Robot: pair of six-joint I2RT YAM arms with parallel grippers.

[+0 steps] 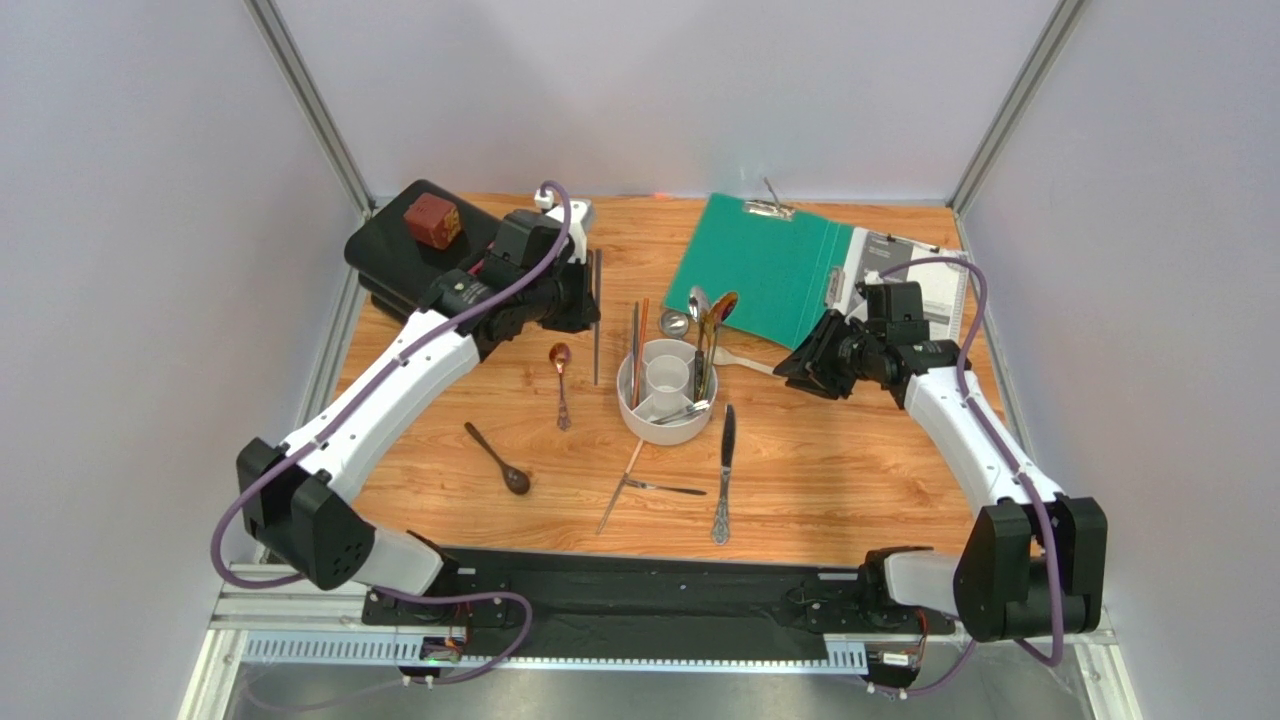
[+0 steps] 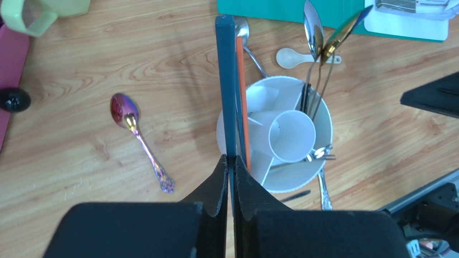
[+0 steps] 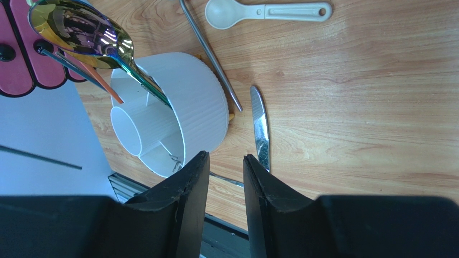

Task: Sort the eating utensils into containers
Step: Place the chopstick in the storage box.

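My left gripper (image 2: 230,158) is shut on a dark chopstick (image 2: 225,80) and holds it left of the round white partitioned holder (image 2: 323,129); it also shows in the top view (image 1: 582,308). An orange chopstick (image 2: 241,97) runs beside the dark one at the holder's left rim. A silver and a gold spoon (image 2: 312,27) stand in the holder (image 1: 667,405). An iridescent spoon (image 2: 140,140) lies on the table to its left. My right gripper (image 3: 225,158) is open and empty, right of the holder (image 3: 199,107), above a silver knife (image 3: 259,129). A white ceramic spoon (image 3: 258,11) lies behind.
A dark brown spoon (image 1: 501,461), a silver-handled knife (image 1: 726,473) and crossed thin utensils (image 1: 639,483) lie in front of the holder. A green clipboard (image 1: 759,263) lies at the back, a black box (image 1: 394,263) with a red-brown cube (image 1: 433,221) back left. A pale yellow mug (image 2: 43,13) stands nearby.
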